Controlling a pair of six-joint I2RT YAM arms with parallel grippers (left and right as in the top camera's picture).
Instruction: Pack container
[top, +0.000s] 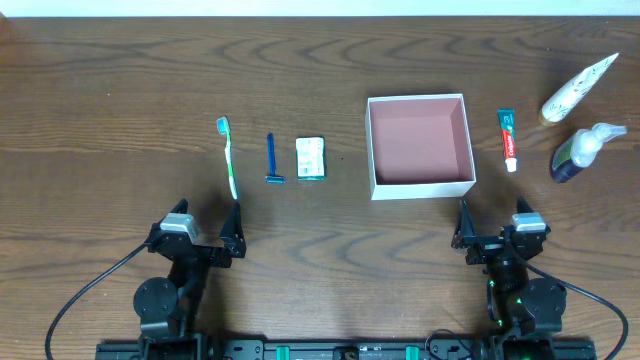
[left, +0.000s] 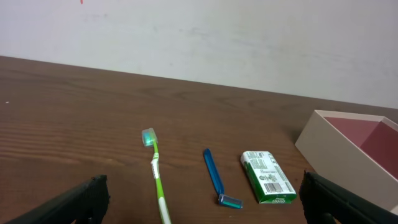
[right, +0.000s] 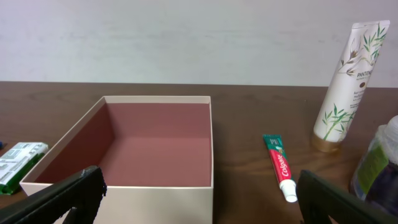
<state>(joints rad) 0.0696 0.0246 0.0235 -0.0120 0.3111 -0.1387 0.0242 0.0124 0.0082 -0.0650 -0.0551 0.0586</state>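
Observation:
The container (top: 372, 150) is a square white box with a pink-brown inside, holding nothing, at centre right; it also shows in the right wrist view (right: 155, 202). Left of it lie a green toothbrush (top: 229, 155), a blue razor (top: 271, 160) and a green packet (top: 311, 158), all seen in the left wrist view too: toothbrush (left: 157, 177), razor (left: 214, 177), packet (left: 267, 177). Right of the container lies a red toothpaste tube (top: 509, 139) (right: 279, 167). My left gripper (top: 205, 232) is open near the front, below the toothbrush. My right gripper (top: 492, 230) is open just in front of the container.
A tall white lotion tube (top: 578, 88) (right: 346, 81) and a dark pump bottle (top: 578, 153) (right: 376, 168) stand at the far right. A pale wall runs behind the wooden table (top: 120, 90).

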